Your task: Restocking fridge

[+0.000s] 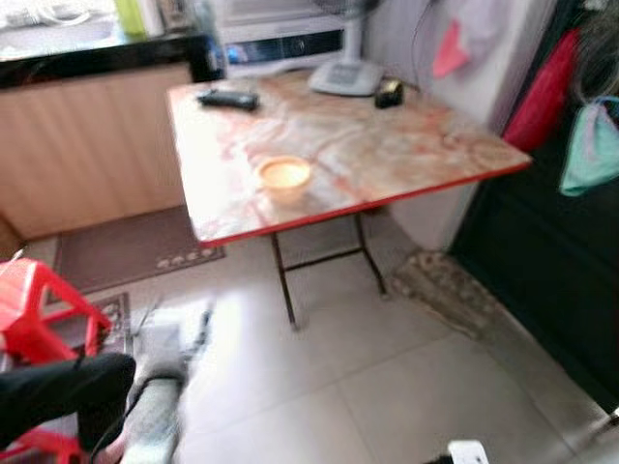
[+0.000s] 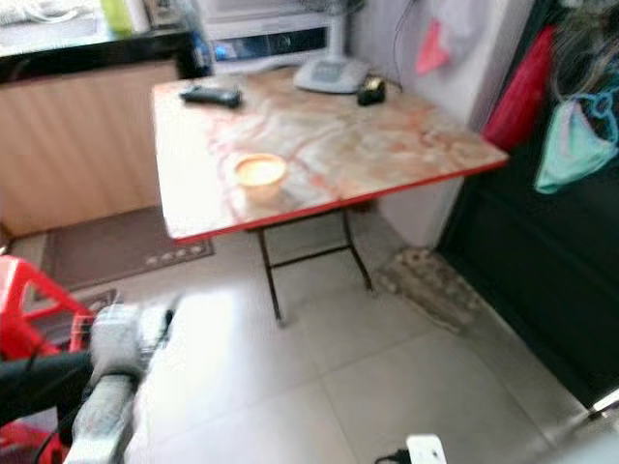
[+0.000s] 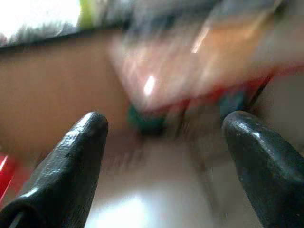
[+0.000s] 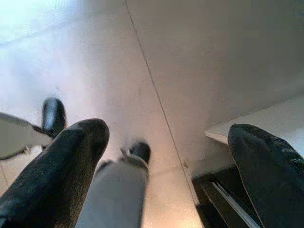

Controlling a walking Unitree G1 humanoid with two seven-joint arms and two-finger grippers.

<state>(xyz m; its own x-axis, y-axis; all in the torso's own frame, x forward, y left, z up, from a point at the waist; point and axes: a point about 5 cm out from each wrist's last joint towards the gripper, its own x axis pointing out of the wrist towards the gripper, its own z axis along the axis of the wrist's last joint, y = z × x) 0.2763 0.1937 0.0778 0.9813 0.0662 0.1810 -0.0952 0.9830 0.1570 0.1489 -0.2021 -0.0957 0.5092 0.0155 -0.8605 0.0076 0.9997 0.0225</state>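
A folding table [image 1: 416, 145] with a marbled top and red edge stands ahead. On it sit a small orange cup [image 1: 284, 176], a black remote [image 1: 228, 99], a fan base [image 1: 345, 76] and a small black object [image 1: 389, 93]. My left arm [image 1: 160, 387] is raised at the lower left, blurred. In the left wrist view my left gripper [image 3: 161, 156] is open with nothing between its fingers and faces the table. My right gripper [image 4: 166, 156] is open too, empty, pointing down at the tiled floor [image 4: 199, 57].
A red plastic stool [image 1: 34, 319] stands at my left, mats [image 1: 126, 246] lie before the wooden counter [image 1: 87, 135]. A white appliance [image 1: 474, 68] is behind the table, and hanging clothes [image 1: 592, 145] are at the right, beside a dark doorway [image 1: 551, 280]. Another mat [image 1: 450, 290] lies there.
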